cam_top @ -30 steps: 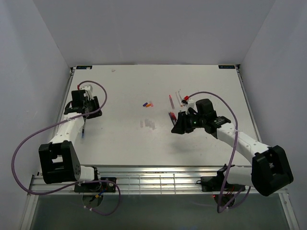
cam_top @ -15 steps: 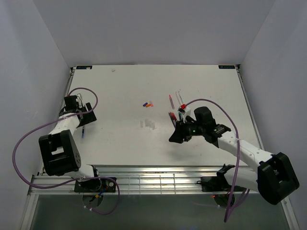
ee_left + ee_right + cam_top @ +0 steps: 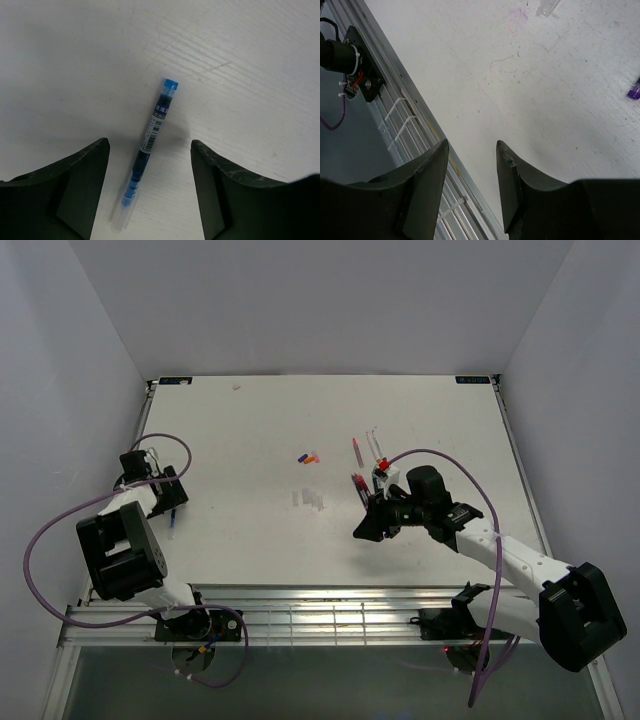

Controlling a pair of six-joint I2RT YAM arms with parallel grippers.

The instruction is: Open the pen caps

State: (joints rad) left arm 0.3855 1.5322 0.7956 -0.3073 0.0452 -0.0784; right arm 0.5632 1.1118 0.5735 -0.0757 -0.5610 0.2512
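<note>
A blue pen (image 3: 152, 132) lies flat on the table with a pale translucent pen cap (image 3: 121, 217) on its near end. It rests between the fingers of my left gripper (image 3: 150, 145), which stands open and touches nothing. From above, that left gripper (image 3: 165, 497) is at the table's left edge, just beside the blue pen (image 3: 174, 518). My right gripper (image 3: 364, 529) hovers near the middle right, open and empty; in its own view the right gripper (image 3: 472, 144) frames bare table and the front rail. More pens (image 3: 365, 462) lie behind it.
Small coloured caps (image 3: 309, 456) and pale translucent caps (image 3: 308, 500) lie near the table's middle. The slatted metal rail (image 3: 405, 120) runs along the near edge. A translucent cap (image 3: 547, 7) and a purple piece (image 3: 635, 91) show at the edges of the right wrist view.
My left gripper has opened wider and drawn back to the left; the blue pen lies on the table. The right gripper has shifted slightly toward the near edge.
</note>
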